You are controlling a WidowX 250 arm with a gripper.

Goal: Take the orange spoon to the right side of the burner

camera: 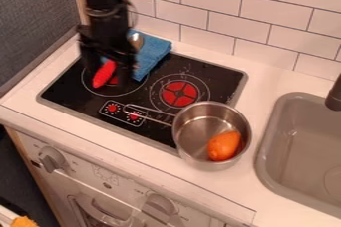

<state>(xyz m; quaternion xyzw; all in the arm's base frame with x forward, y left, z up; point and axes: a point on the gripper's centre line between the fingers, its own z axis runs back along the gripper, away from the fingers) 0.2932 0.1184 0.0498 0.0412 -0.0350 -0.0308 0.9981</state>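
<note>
The black cooktop had a thin grey rim, and the white counter ran around it, as a narrow band along the tiled wall and a wider stretch in front. On the view's right, a strip of counter lay between the cooktop and the grey sink. The right burner lay between the left burner and the cooktop's right edge, with dark surface on either side of it.

The end effector hung over the left burner, at the cooktop's rear left. Blur and dark parts hid its grip, so I could not tell whether it was spread or pressed together, or whether it held anything. The spoon seemed to lie under it at a slant: its red-orange handle rested over the left burner, and a metal bowl showed by the blue cloth.

A pot straddled the cooktop's front right corner, and its handle pointed left in front of the right burner, reaching over the control panel. A rounded orange object sat inside it. The cloth was folded and soft, overlapping the rear edge; the pot was smooth, shiny metal. The cooktop was glossy and speckled, with 2 ringed burners and 2 red dials.
</note>
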